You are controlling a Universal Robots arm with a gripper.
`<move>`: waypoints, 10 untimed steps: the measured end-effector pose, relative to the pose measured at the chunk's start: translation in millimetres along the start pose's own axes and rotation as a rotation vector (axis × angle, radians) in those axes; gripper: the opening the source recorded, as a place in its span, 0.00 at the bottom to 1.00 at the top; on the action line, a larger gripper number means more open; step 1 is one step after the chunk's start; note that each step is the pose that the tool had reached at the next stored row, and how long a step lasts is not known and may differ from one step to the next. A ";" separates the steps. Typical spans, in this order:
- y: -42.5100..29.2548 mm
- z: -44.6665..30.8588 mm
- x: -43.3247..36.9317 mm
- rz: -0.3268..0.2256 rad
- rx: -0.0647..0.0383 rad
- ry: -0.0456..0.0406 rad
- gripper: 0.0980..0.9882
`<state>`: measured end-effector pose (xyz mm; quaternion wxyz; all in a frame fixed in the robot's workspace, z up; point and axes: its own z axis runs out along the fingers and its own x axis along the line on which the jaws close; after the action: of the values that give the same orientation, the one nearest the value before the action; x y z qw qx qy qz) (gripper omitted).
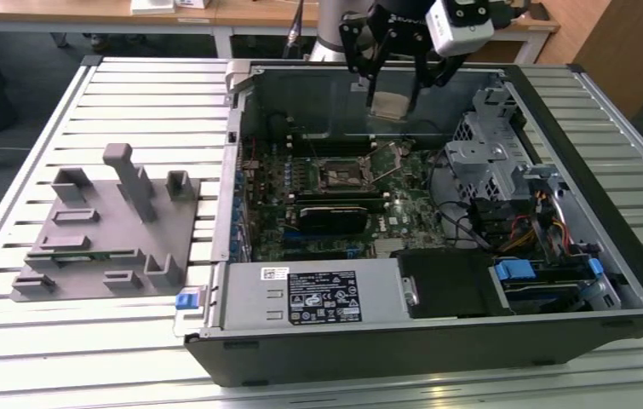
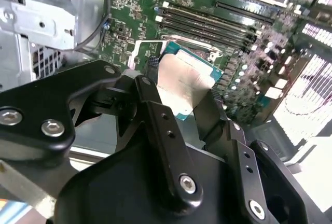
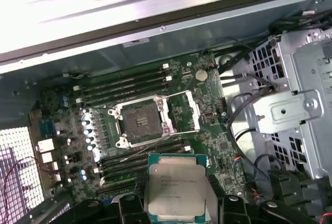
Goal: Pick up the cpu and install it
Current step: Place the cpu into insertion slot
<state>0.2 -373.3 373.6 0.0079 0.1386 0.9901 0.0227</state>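
The cpu (image 1: pixel 392 104) is a small square chip with a pale metal top. It hangs in the air above the open computer case (image 1: pixel 548 111), near the case's far wall. My gripper (image 1: pixel 392 95) is shut on it, one black finger on each side. In both wrist views the cpu (image 2: pixel 184 86) (image 3: pixel 176 185) sits between the fingers (image 2: pixel 155 115), over the green motherboard (image 3: pixel 207 130). The open, empty cpu socket (image 3: pixel 141 123) with its raised metal frame lies on the board a little way from the chip, also seen in the exterior view (image 1: pixel 338 175).
A grey plastic fixture (image 1: pixel 106 230) stands on the slatted table on the exterior view's left. Inside the case are a silver labelled box (image 1: pixel 310 294) near the front, a metal drive cage (image 1: pixel 491 145) with cables on the exterior view's right, and memory slots (image 3: pixel 129 84) beside the socket.
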 end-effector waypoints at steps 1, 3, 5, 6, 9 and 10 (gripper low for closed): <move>0.0 0.1 0.0 0.014 0.000 -0.0009 0.48; 0.0 0.4 0.0 0.045 0.001 -0.0025 0.48; 0.0 0.7 0.0 0.075 0.001 -0.0042 0.48; 0.0 0.8 0.0 0.092 0.001 -0.0052 0.48; 0.0 1.3 0.0 0.141 0.002 -0.0076 0.48; 0.0 1.5 0.0 0.159 0.002 -0.0085 0.48</move>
<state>0.2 -373.2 372.1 0.0101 0.2170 0.9759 0.0216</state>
